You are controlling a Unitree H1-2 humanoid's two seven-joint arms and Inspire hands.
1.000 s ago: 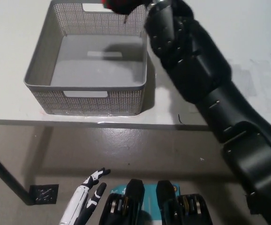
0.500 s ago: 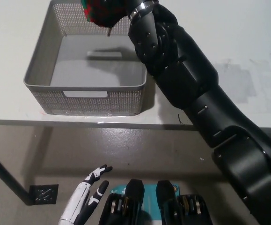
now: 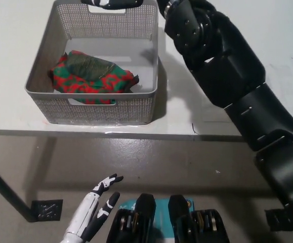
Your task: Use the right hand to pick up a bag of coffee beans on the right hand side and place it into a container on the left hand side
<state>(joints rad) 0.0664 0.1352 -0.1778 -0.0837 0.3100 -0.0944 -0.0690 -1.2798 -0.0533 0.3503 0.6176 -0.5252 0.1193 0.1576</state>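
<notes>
In the head view, the right robot hand (image 3: 113, 3) is seen at the top edge, above the far wall of the grey container (image 3: 45, 66). Its fingers are spread apart and nothing is held in it. The bag of coffee beans (image 3: 93, 76), red and green, is lying inside the container, below this robot hand, and is not touched by it. The container is placed on the white desk (image 3: 197, 109). The left robot hand (image 3: 98, 207) is hanging low beside the desk, with fingers apart and empty.

The red-green bag (image 3: 93, 76) lies in the front part of the grey basket (image 3: 42, 66); its right end and the table (image 3: 267, 30) lie open.
</notes>
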